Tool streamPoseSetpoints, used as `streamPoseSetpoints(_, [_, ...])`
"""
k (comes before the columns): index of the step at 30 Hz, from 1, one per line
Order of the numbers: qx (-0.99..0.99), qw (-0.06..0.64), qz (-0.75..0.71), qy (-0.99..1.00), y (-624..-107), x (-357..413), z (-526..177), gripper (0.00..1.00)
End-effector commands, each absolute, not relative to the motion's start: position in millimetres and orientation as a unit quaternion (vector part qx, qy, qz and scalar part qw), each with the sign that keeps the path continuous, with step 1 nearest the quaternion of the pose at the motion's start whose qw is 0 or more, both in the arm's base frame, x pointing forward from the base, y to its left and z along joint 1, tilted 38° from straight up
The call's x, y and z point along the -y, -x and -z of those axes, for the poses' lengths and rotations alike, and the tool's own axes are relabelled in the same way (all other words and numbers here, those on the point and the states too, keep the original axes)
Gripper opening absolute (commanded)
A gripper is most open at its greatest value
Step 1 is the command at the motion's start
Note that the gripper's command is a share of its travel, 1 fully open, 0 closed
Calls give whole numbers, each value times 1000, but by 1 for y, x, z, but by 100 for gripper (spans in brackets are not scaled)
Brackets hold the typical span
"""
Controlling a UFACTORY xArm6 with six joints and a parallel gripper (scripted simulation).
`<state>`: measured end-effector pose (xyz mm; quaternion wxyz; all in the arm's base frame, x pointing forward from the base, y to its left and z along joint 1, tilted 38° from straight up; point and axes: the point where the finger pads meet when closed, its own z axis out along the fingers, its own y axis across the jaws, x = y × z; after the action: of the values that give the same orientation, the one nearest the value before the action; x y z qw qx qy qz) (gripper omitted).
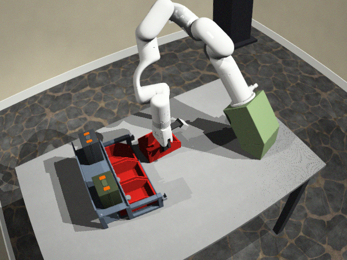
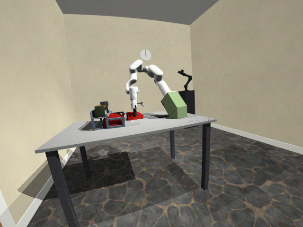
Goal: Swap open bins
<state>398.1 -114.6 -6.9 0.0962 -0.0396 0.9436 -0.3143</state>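
While the red bin rests on the table, the claw clamps its side wall.

red bin | on table, beside shelf | three red bins shelved

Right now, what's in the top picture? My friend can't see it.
A white robot arm's gripper pinches the wall of a red bin on a grey table. Beside it, a grey shelf holds three more red bins and two dark boxes.
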Motion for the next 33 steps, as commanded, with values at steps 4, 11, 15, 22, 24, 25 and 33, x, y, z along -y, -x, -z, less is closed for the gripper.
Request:
streamPoseSetpoints(4, [-944, 97, 314, 40, -398, 112, 3, 0])
streamPoseSetpoints(11, [-944, 97, 314, 40, -397, 108, -3, 0])
streamPoseSetpoints(15, [-944, 97, 314, 40, -395, 102, -10, 0])
streamPoseSetpoints(22, [-944, 97, 314, 40, -391, 92, -23, 0])
streamPoseSetpoints(24, [-944, 97, 314, 40, -391, 90, -25, 0])
streamPoseSetpoints(25, [-944, 97, 314, 40, -390, 89, -28, 0])
streamPoseSetpoints(33, [-944, 97, 314, 40, -385, 75, -46, 0])
